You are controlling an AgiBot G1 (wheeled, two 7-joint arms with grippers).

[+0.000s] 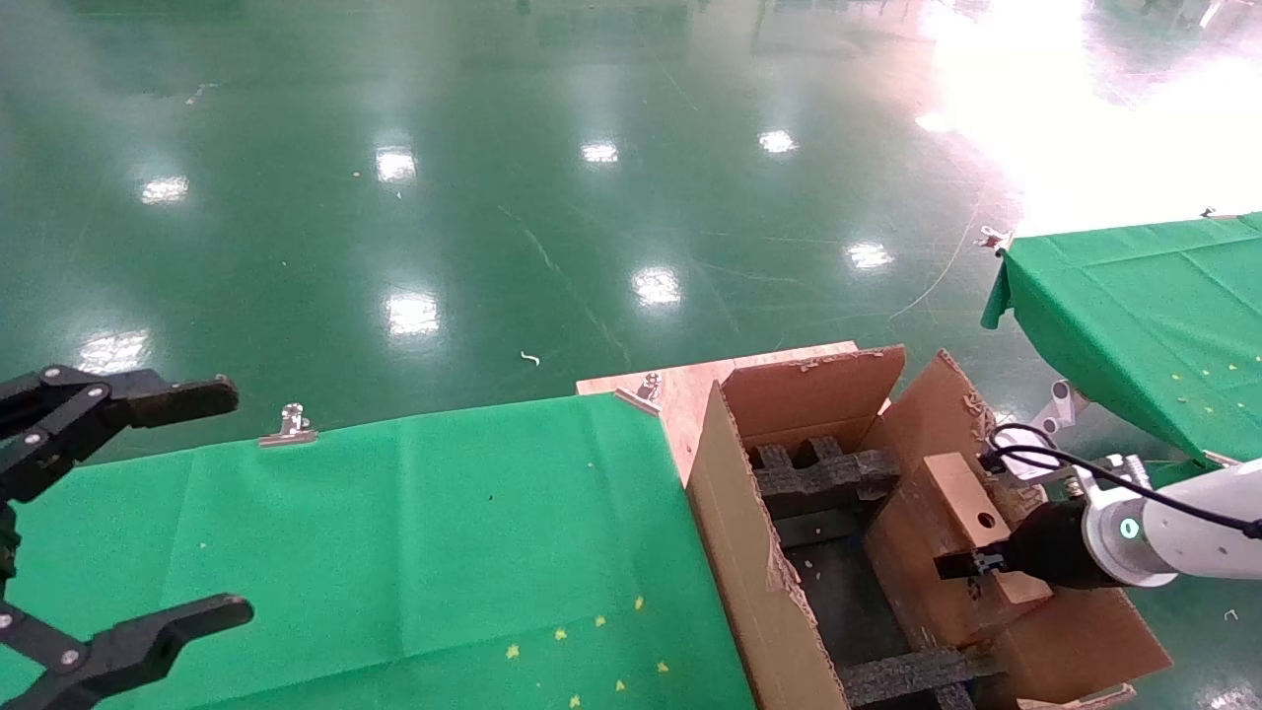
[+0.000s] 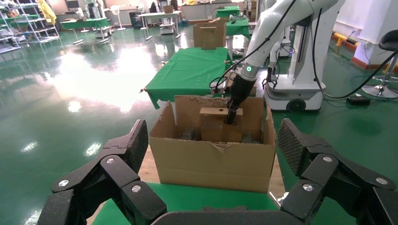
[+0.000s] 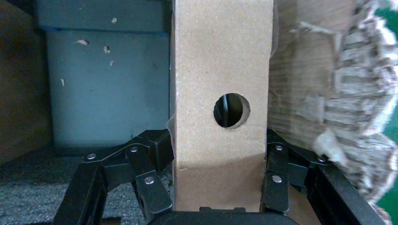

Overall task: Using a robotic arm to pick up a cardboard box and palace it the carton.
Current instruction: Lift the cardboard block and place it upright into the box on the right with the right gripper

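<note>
Over the carton (image 1: 749, 552), the robotic arm (image 1: 1173, 528) reaches steeply down from the robot's right, its black wrist pointing inward. Its right gripper (image 3: 218, 176) has its fingers (image 3: 155, 150) pressed against both sides of the cardboard box (image 1: 971, 523), clamping it with the holed face up, just above the black foam inserts (image 1: 823, 473). Beside the green table (image 1: 394, 532), the left gripper (image 1: 118, 513) hangs idle with fingers spread wide.

Robot lab or factory hall: glossy green floor (image 1: 552, 197), cloth-covered tables (image 2: 190, 70), shelving (image 2: 28, 28).
</note>
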